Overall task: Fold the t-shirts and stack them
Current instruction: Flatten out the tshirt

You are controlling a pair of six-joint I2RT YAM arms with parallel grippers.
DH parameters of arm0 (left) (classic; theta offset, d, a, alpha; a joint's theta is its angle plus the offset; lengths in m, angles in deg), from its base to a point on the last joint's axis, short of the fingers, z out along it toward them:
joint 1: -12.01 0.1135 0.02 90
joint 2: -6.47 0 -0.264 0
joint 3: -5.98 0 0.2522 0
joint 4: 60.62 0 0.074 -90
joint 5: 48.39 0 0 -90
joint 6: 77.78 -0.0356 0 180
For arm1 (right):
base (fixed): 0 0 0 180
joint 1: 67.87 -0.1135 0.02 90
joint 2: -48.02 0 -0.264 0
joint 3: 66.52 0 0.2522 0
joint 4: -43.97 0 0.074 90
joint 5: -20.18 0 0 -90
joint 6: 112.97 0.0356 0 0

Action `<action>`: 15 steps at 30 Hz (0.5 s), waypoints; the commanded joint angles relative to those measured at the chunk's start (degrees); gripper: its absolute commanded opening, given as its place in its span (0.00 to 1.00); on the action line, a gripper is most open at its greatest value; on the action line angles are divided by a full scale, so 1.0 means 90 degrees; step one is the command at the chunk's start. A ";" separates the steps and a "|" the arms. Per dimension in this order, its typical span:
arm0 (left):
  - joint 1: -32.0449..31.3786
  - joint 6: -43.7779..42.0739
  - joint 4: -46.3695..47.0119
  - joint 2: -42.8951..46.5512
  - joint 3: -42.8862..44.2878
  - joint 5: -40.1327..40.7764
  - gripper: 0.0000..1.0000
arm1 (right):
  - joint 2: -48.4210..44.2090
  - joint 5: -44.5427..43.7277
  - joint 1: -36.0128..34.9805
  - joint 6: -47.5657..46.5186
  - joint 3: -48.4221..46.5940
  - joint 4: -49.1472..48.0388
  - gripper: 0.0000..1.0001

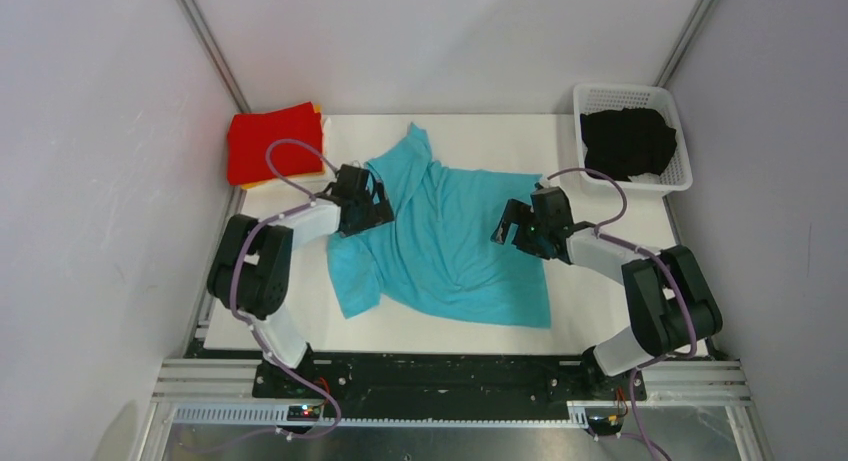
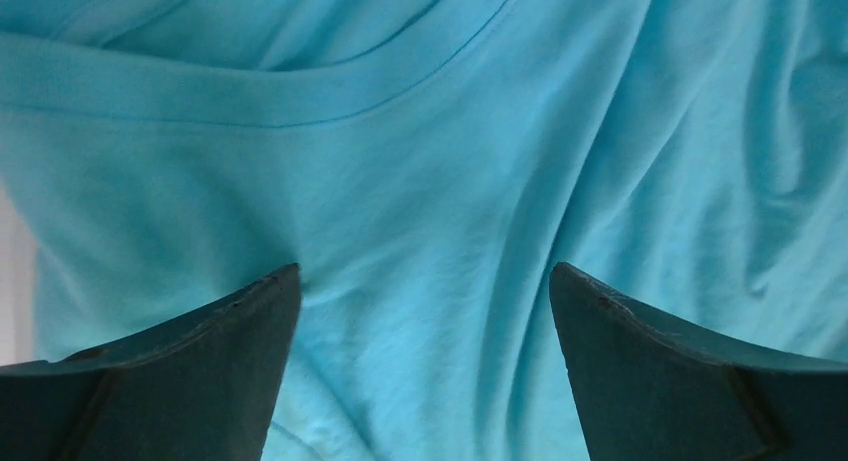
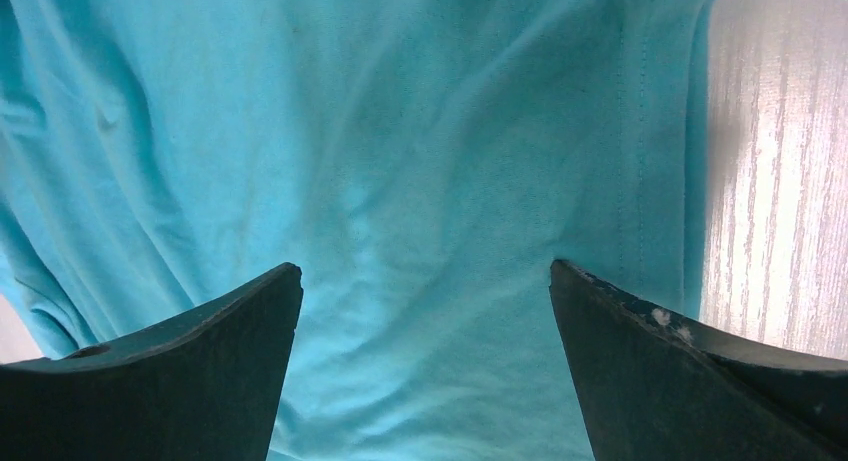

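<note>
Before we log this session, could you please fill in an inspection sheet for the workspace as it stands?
Surface: white table, no stains seen.
Job's things: turquoise t-shirt spread unfolded and wrinkled at centre; red folded shirt on an orange one, far left corner; black fabric crumpled in the basket.
Clutter: white lattice basket, far right corner.
Grippers: left gripper and right gripper both open over the turquoise shirt, holding nothing.
Cables: purple cables loop along both arms.
Surroundings: white walls, metal frame posts.

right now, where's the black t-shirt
In the top view, the black t-shirt lies bunched inside the white basket at the far right corner of the table, beyond the right claw and right of the spread turquoise t-shirt.
</note>
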 commanded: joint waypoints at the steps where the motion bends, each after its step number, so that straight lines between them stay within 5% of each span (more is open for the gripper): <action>1: 0.0031 0.0478 0.0026 0.0644 -0.0865 0.0291 1.00 | 0.0088 -0.0182 0.0095 0.0322 0.0394 0.0551 1.00; 8: 0.0027 0.1319 -0.0118 0.2523 -0.2936 0.1160 1.00 | -0.1241 -0.0881 0.0095 0.1082 0.0987 0.1657 0.99; 15: -0.0249 0.1589 -0.0164 0.4202 -0.3699 0.0487 1.00 | -0.2456 -0.0772 0.0053 0.0908 0.1333 0.2117 0.99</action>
